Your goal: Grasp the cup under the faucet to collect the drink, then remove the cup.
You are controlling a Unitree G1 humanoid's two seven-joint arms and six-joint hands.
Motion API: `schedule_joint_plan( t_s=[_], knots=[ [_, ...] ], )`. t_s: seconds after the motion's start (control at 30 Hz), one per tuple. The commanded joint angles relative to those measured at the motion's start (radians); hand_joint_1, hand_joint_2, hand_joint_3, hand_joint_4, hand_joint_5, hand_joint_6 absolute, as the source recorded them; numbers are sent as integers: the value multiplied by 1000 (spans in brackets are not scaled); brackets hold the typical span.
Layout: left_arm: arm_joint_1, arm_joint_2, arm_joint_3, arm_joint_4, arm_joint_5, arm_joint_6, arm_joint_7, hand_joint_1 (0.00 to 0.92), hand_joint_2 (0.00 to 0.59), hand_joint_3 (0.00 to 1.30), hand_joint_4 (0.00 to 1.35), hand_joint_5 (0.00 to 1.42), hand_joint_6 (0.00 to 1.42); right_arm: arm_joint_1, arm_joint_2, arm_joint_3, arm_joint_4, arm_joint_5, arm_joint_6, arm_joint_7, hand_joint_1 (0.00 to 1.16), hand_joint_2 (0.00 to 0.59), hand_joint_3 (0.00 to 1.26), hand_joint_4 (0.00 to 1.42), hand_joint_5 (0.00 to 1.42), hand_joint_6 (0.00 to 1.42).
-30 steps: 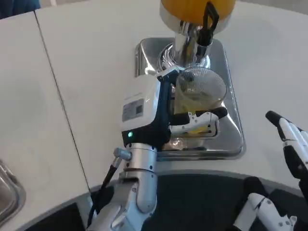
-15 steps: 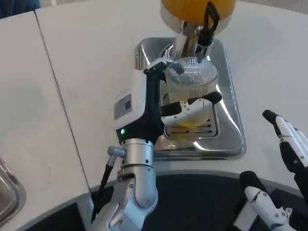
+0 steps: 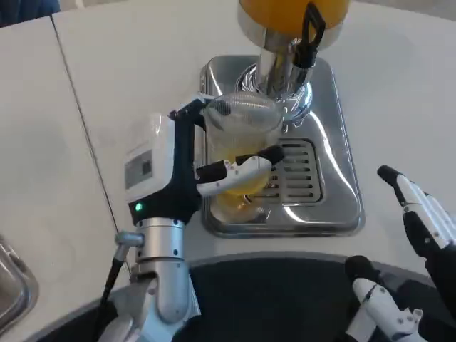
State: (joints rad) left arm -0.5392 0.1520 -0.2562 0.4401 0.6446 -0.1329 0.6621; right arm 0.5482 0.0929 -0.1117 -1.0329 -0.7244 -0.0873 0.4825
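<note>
Holding the cup [image 3: 239, 153], the left hand [image 3: 178, 171] has its fingers [image 3: 239, 169] wrapped around it so the yellow drink stays in. The cup is held up over the tray's [image 3: 335, 206] left edge, away from the faucet [image 3: 308, 35]. The right hand [image 3: 420, 221] is kept spread, holding nothing.

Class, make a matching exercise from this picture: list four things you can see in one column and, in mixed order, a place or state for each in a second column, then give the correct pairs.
Things
1. cup
2. left hand
3. right hand
4. drip tray

Places or states
A. wrapped around the clear cup
B. at the table's near right, holding nothing, fingers apart
C. shiny metal with a slotted grate, under the dispenser
D. clear plastic with yellow drink in it, over the tray's left part

Pairs: 1-D, 2-A, 3-B, 4-C
</note>
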Motion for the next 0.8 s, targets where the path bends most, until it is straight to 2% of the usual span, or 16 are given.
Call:
schedule_joint_plan(
  t_s=[0.03,0.3,0.53,0.67,0.8],
  knots=[
    [42,40,12,-65,33,-35,45,695,0,1106,1185,1424,1424,-1,3,3,-14,-11,9,3,262,454,0,0,0,0],
    [111,96,83,-136,24,-33,43,708,0,1103,1170,1424,1424,5,-6,8,-14,-15,12,1,266,458,0,0,0,1],
    [186,134,136,-197,5,-52,25,725,0,1095,1181,1424,1424,-22,-22,48,-14,-46,40,6,269,460,0,0,0,1],
    [227,156,163,-243,-9,-68,8,726,0,1094,1182,1424,1424,-31,-45,64,-14,-60,49,4,271,461,0,0,0,1],
    [277,170,194,-295,-33,-78,-19,728,0,1094,1183,1424,1424,-55,-93,58,-14,-77,47,15,298,444,0,0,0,0]
  ],
)
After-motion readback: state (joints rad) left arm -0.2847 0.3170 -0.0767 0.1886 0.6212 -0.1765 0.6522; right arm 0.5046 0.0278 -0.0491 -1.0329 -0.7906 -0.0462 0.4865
